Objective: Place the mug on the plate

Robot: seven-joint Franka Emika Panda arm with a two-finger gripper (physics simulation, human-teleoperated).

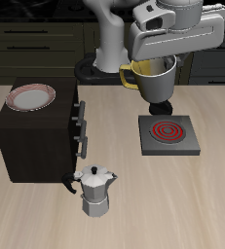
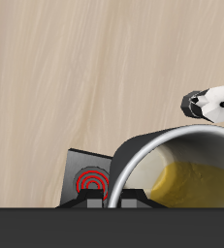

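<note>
The mug [image 1: 150, 76], pale grey-cream with an olive-yellow inside and handle, hangs in my gripper [image 1: 161, 66] high above the table, over the back edge of the hob. The gripper is shut on the mug's rim. In the wrist view the mug [image 2: 186, 170] fills the lower right of the frame close to the camera. The plate [image 1: 32, 95], white with a pink-red rim band, lies on top of the dark cabinet, well away from the mug. The plate is out of the wrist view.
A square grey hob [image 1: 167, 134] with a red coil lies under the mug; it also shows in the wrist view [image 2: 90, 179]. A silver moka pot [image 1: 95, 190] stands near the table's front edge, seen in the wrist view [image 2: 208, 102] too. The dark cabinet [image 1: 36, 141] has bar handles on its side.
</note>
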